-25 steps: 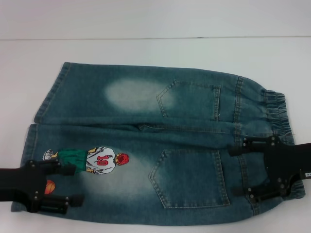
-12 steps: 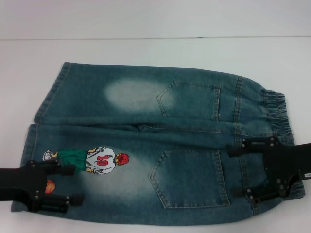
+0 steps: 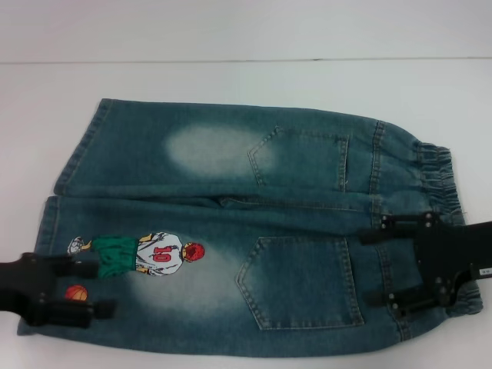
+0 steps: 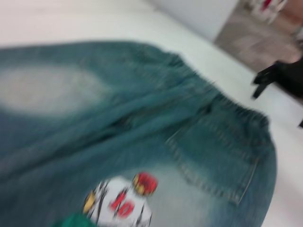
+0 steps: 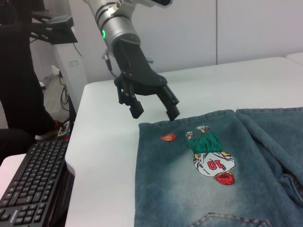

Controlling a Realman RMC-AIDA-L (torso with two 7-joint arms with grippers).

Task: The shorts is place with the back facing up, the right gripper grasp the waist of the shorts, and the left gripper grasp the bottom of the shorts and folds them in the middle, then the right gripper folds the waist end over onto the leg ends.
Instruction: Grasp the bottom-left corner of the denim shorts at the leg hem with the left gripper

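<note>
Left black two-fingered gripper (image 3: 86, 289) hovers open and empty at the leg hem of the faded blue-green denim shorts (image 3: 231, 223), lying flat, pockets up, on the white counter (image 3: 246, 84). It has backed off the hem since a second ago, while the labelled black right gripper (image 3: 378, 267), fingers spread, has shifted slightly over the ruffled waistband (image 3: 440, 177).

**Where everything sits on the table**

Your shorts (image 3: 231, 238) lie flat on the table (image 3: 246, 84), back pockets up. The waist of the shorts (image 3: 440, 184) points to the robot's right, the leg ends (image 3: 65, 207) to its left. The embroidered figure (image 3: 146, 254) is on the nearer leg, close to its hem. Your right gripper (image 3: 384, 261) sits over the near part of the waistband, fingers spread. Your left gripper (image 3: 96, 288) hangs above the near leg's hem, apart from the cloth, fingers spread too. A keyboard (image 5: 31, 189) lies lower, off the table's near edge.
</note>
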